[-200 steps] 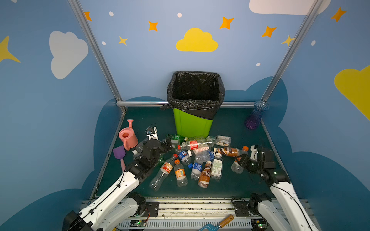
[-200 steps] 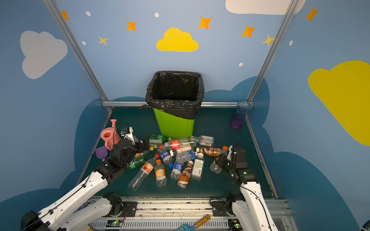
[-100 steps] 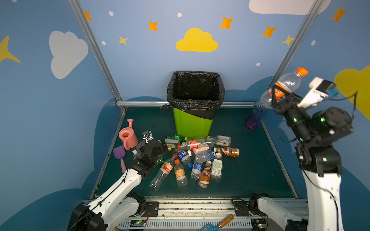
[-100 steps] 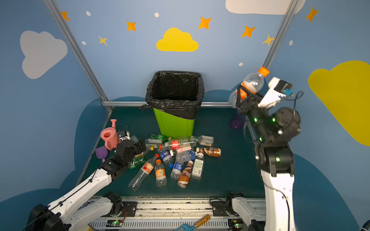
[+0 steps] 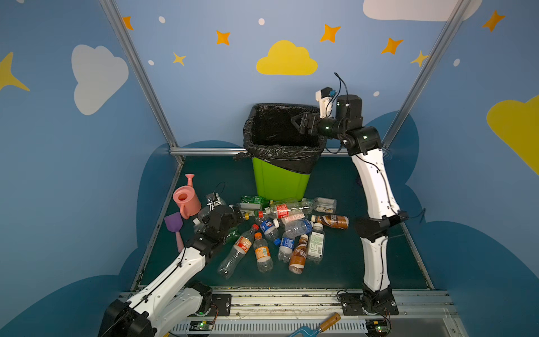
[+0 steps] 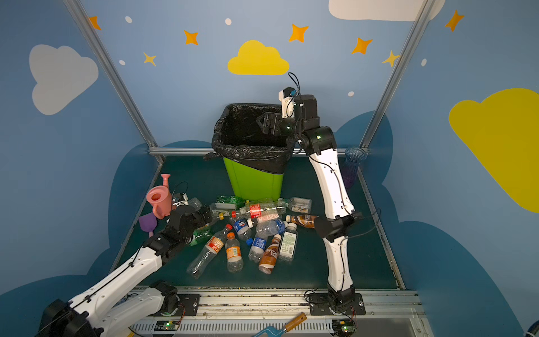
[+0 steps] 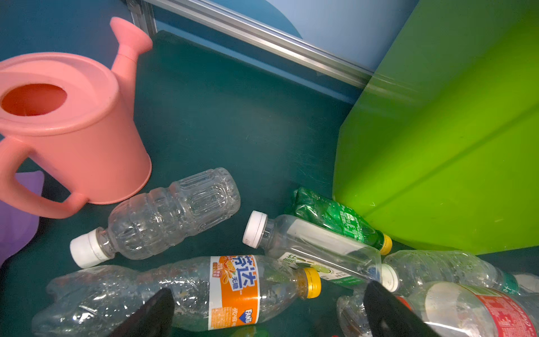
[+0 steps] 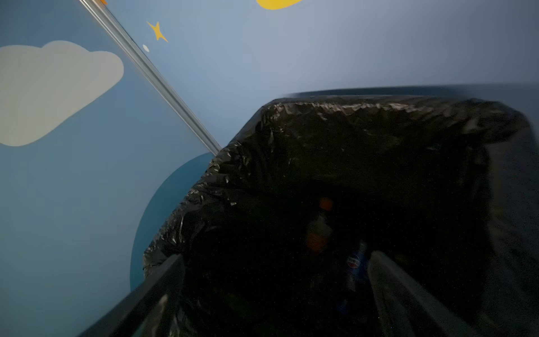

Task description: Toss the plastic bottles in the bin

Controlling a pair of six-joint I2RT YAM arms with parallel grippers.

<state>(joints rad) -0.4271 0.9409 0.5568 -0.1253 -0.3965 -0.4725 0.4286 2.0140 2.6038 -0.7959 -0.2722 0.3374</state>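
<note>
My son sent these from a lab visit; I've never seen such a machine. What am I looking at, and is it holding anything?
The robot's white left arm and right arm each end in black jaws. The wide pictures come from two cameras above; the close-ups from cameras on the wrists. On the dark green floor, plastic drink bottles lie scattered before a tall lime-green bin, near a pink plastic watering can. The left jaws hang open over an orange-labelled clear bottle; the right jaws stand open above the bin's mouth. Nothing is held.
</note>
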